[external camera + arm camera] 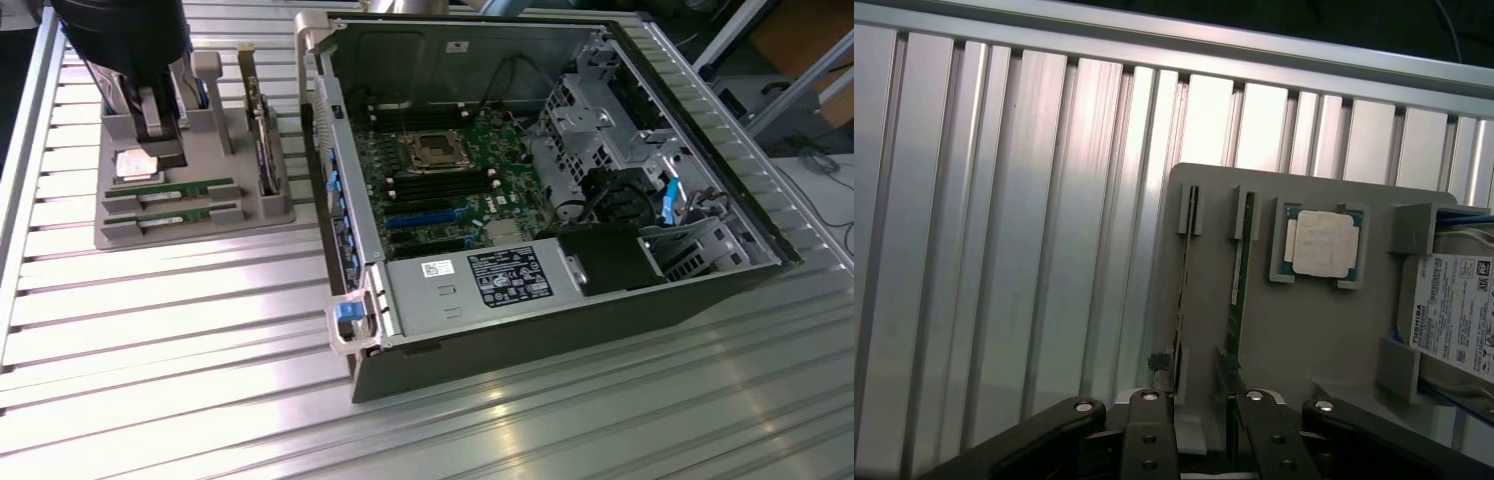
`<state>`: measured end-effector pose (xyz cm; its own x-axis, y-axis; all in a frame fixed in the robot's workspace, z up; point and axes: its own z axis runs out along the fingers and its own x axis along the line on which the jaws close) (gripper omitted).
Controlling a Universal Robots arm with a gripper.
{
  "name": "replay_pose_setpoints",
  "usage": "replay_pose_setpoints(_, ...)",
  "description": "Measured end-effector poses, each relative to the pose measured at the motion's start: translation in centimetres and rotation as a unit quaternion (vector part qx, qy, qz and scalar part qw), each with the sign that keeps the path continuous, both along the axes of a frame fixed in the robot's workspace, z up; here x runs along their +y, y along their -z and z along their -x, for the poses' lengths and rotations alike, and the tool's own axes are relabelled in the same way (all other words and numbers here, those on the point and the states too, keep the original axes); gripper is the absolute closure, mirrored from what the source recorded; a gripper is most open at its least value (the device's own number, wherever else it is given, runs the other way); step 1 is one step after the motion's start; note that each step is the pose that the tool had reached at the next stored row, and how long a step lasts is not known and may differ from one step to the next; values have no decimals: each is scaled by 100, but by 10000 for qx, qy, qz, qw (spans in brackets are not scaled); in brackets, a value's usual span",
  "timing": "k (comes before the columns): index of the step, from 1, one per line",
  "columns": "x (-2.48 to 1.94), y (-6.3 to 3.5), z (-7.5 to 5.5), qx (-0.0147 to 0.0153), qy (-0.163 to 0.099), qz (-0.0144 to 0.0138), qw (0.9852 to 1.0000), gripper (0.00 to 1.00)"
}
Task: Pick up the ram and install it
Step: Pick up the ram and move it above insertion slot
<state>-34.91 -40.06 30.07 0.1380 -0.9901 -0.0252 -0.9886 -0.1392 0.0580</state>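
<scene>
Two ram sticks stand on edge in slots of the grey holder tray [127, 238]: one ram [171, 187] lies nearer the processor, a second ram [171, 212] nearer the tray's front. In the wrist view the same rams [1239, 265] [1184, 280] run away from my gripper [1209, 440], over the tray [1284, 340]. The gripper hangs above the near ends of the sticks, open and holding nothing. One stick's near end lies between the fingertips [1149, 440]. The arm's black body [120, 35] hangs over the tray's far end.
The open computer case [694, 250] lies at the exterior view's right, its motherboard [441, 175] showing black memory slots. The tray also holds a silver processor [1324, 243], a hard drive [1454, 320] and a taller green card with a bracket [263, 135]. Ribbed aluminium table [187, 330] all around.
</scene>
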Motion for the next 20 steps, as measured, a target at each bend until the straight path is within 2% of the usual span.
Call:
replay_pose_setpoints(8, -43, 37, 0, 0, 0, 0, 10000, 70)
replay_pose_setpoints(12, -101, 65, 0, -1, 0, -1, 10000, 70)
replay_pose_setpoints(20, -129, 120, -1, 0, 0, 0, 10000, 70)
